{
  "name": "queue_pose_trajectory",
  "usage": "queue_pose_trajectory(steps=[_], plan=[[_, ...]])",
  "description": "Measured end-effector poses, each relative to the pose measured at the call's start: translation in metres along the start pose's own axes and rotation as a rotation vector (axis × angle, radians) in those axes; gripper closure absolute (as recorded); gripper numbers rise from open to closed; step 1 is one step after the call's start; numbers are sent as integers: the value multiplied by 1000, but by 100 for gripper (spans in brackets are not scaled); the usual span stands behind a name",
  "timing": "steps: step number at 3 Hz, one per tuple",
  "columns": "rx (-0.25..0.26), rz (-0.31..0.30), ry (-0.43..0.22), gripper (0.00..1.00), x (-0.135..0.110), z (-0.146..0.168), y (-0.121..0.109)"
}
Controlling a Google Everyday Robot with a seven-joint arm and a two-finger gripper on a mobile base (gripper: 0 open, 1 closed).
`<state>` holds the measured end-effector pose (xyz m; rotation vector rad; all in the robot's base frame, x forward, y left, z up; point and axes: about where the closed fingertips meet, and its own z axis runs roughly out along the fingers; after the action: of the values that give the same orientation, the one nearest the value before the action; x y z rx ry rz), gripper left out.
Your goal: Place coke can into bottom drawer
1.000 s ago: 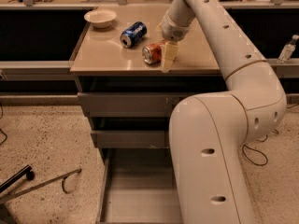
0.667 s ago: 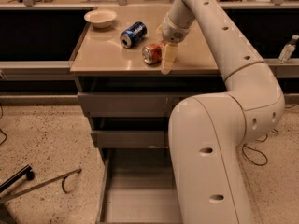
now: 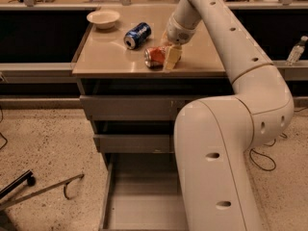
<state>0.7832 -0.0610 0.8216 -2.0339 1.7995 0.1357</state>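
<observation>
The coke can, red-orange with a silver top, lies on its side on the tan countertop, near the front edge. My gripper is down at the can's right end, touching or nearly touching it, and the can rests on the counter. The bottom drawer is pulled out below, with its flat grey floor showing. My own arm hides the drawer's right part.
A blue can lies on its side just left of and behind the coke can. A white bowl stands at the counter's back left. The two upper drawers are pushed in. A water bottle stands at the right. A metal rod lies on the floor at the left.
</observation>
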Motion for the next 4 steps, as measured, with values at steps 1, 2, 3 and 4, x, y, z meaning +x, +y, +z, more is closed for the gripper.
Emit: queue_pose_trajectory(steps=[1,2,3,4], plan=[[26,-15,-20,66,-5,-7,-2],[56,-63,-68,88,-15,-30,11],[141,-96,-181,100,-33,-78,41],[209,-102,-283,100,-36,-105,82]])
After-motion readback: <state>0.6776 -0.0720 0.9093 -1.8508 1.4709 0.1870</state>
